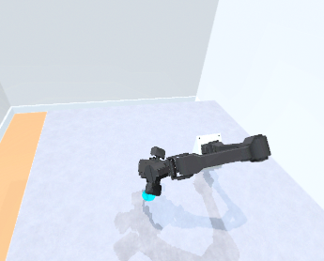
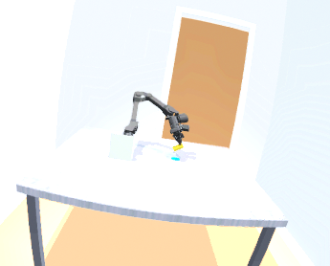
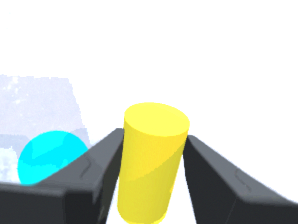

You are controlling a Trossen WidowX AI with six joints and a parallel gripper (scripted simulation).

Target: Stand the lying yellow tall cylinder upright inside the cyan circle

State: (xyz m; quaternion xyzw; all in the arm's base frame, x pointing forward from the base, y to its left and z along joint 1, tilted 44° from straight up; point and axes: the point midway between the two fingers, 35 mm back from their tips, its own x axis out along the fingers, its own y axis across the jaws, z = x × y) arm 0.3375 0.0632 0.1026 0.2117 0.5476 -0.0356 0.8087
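Observation:
My gripper is shut on the yellow tall cylinder, which fills the gap between the two dark fingers in the wrist view. The cyan circle lies on the table just below and to the side of the held cylinder. In the top view the gripper head hangs right over the circle and hides the cylinder. In the exterior view the cylinder hangs tilted a little above the circle.
The arm's white base block stands on the pale table. An orange strip runs along the left side in the top view.

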